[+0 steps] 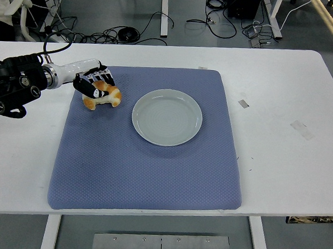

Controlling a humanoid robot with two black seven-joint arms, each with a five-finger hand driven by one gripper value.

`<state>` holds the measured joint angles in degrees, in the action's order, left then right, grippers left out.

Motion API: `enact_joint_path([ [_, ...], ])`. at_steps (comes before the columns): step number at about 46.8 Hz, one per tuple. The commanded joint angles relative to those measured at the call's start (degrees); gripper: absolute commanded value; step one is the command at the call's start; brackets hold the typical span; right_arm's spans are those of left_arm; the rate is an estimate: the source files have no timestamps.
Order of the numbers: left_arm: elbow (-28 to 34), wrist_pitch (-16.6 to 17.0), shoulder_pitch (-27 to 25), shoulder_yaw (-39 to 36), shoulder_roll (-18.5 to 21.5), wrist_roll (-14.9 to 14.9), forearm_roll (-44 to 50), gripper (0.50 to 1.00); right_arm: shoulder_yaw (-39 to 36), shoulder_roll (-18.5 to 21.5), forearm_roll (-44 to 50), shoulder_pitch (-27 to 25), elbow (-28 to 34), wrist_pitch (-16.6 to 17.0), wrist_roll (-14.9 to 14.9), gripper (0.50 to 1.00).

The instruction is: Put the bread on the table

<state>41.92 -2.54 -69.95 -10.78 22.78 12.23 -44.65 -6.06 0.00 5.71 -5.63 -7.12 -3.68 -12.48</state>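
A golden-brown piece of bread (104, 95) is in the grasp of my left hand (94, 84), over the far left part of the blue mat (148, 162). The black fingers curl over its top and left side. Whether the bread touches the mat I cannot tell. My left arm reaches in from the left edge. To the right of the bread, an empty pale plate (167, 117) sits on the mat, a short gap away. My right arm is out of view.
The white table (288, 142) extends right of the mat, with small tape marks (243, 103) on it. A narrow strip of bare table lies left of the mat. Cables and table legs lie on the floor beyond the far edge.
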Motion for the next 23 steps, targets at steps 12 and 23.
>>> enact_joint_path([
  [12,-0.2,1.2,1.1,0.3,-0.5,-0.5,0.7,0.5,0.0,0.0,0.0,0.0,0.0,0.0,0.0,1.0],
  [23,-0.4,1.7,1.1,0.4,-0.8,-1.1,1.1,0.687,0.0,0.0,0.0,0.0,0.0,0.0,0.0,1.0],
])
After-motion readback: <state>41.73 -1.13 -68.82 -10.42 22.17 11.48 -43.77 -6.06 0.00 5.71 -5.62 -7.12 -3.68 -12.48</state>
